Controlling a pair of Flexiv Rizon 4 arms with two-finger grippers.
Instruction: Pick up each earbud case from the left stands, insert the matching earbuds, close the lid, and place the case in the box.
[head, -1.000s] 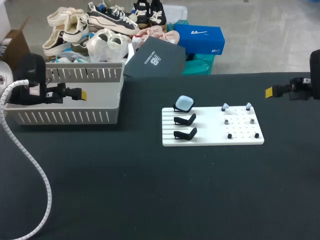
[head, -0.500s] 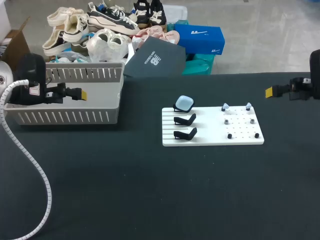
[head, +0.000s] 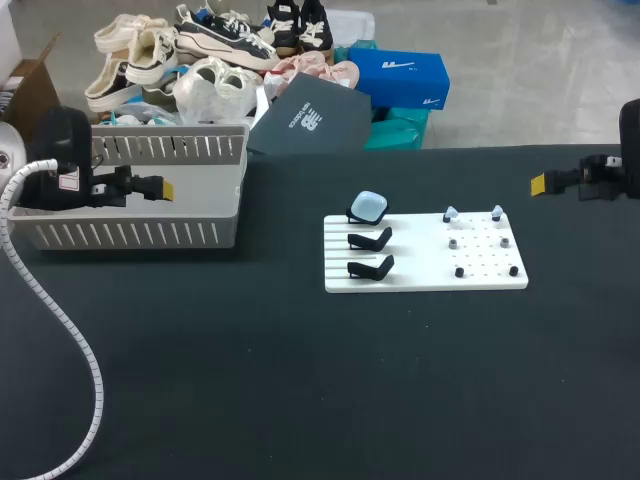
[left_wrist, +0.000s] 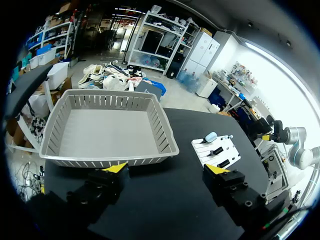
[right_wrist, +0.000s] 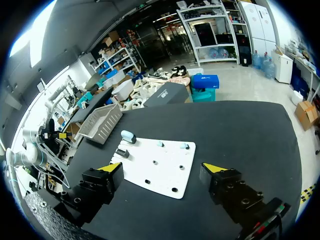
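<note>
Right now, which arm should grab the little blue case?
Probably the left. The case sits on the board's left side, toward the open left claw by the basket; the open right claw would reach across the earbuds.

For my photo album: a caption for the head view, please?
Pale blue earbud case on white stand board, grey basket at left.

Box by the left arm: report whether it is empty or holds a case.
Empty. The left wrist view looks down into the box, and its visible floor is bare, with nothing lying inside.
</note>
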